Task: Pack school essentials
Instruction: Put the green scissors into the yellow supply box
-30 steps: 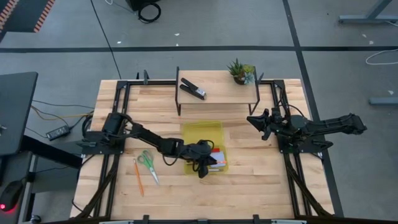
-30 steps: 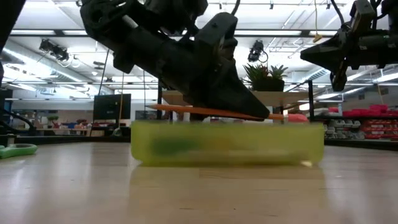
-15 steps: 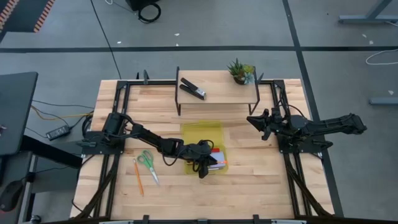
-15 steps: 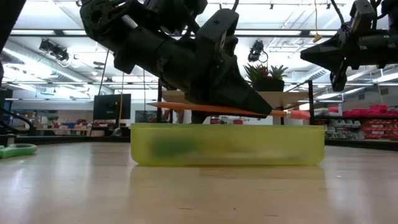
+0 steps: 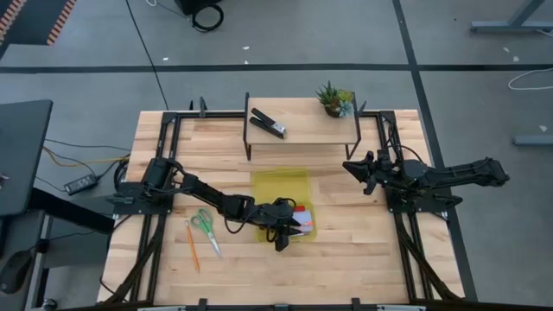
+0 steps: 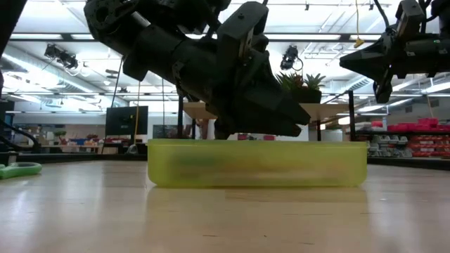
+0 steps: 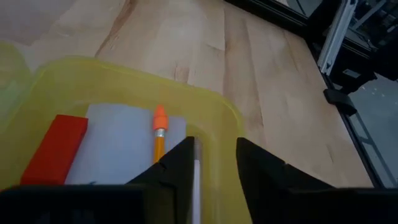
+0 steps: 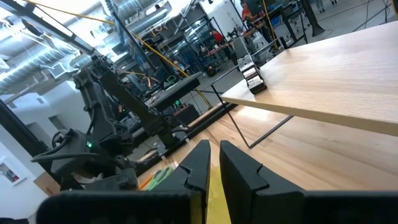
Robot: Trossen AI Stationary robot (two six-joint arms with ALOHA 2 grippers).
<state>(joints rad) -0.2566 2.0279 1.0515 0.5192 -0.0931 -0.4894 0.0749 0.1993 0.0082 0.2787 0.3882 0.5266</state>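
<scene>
Two orange pencils are my concern. One orange pencil lies inside the yellow-green box in the middle of the tabletop, resting on the pale blue notepad with the red eraser just beyond it. My left gripper hangs over the box's near right part. Its jaws are released, with the pencil's shaft outside them, and as far as I can see they grasp nothing.

The second pencil lies on the bare wood left of the box, near the green-handled scissors. I judge it light, stiff and thin. It is likely to roll, so I would pinch it across the mid-shaft. The scissors look stiffer and heavier at the handles, with slick blades, so I would take them by the pivot.

My right gripper waits to the far right of the box, above the tabletop, with its jaws clenched on nothing. The black stapler and potted plant sit on the far shelf.
</scene>
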